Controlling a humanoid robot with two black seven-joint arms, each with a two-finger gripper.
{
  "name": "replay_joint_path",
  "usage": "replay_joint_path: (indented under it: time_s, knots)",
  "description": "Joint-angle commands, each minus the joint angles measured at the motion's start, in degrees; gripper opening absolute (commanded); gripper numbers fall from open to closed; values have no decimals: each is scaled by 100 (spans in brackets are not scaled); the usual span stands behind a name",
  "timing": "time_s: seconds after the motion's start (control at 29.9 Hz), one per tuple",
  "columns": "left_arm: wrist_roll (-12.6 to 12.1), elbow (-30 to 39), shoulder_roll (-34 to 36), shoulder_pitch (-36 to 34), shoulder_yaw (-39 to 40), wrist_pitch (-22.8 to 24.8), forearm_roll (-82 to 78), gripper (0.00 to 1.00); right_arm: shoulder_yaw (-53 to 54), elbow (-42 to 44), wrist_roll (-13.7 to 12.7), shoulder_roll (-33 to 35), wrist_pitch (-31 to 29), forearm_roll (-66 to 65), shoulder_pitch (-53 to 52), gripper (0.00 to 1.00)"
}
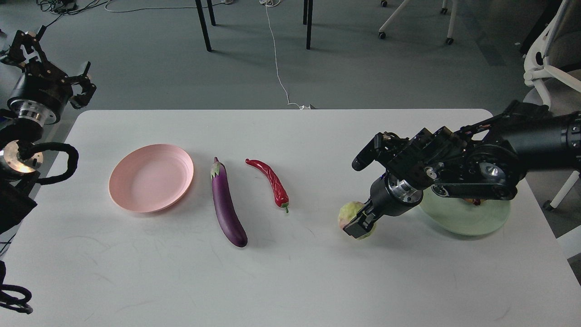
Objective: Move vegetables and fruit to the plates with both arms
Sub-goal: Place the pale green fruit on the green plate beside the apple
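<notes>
Our right gripper [358, 223] sits down on the yellow-green fruit [350, 217], just left of the green plate [463, 218]; its fingers straddle the fruit, though we cannot tell whether they have closed; we judge this the grasping step, with a lift and a short carry right onto that plate to follow; our arm hides most of the plate, so clearance is tight; our left gripper [43, 54] hangs spread and empty, far left of the plate, off the table [290, 281].

Purple eggplant [227, 206], pink plate [151, 177]
</notes>
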State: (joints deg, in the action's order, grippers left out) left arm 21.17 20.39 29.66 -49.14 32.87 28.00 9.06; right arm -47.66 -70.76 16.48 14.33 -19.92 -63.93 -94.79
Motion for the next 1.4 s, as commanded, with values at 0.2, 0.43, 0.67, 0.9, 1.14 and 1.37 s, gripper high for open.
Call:
replay_joint_path:
  time_s: [0.2, 0.43, 0.67, 0.9, 1.14, 1.37]
  knots:
    - [-8, 0, 31, -8, 0, 0, 0, 98, -216, 62, -408, 1220, -29, -761, -303, 45]
    - [-8, 9, 31, -8, -9, 0, 0, 98, -340, 79, -400, 1757, -29, -1024, 92, 46]
    - [-96, 9, 22, -26, -17, 0, 0, 98, -288, 150, -408, 1933, 6, -1122, 294, 66]
    - [-96, 9, 22, -52, -17, 0, 0, 98, -235, 167, -408, 2038, 6, -1113, 391, 95]
    - [-87, 35, 92, -149, 18, 0, 17, 98, 510, 368, -365, 2284, -3, -1025, 304, 97]
    - [-175, 88, -92, -377, -157, 0, -202, 98, 3119, 2011, -373, 2294, 24, -297, 996, 97]
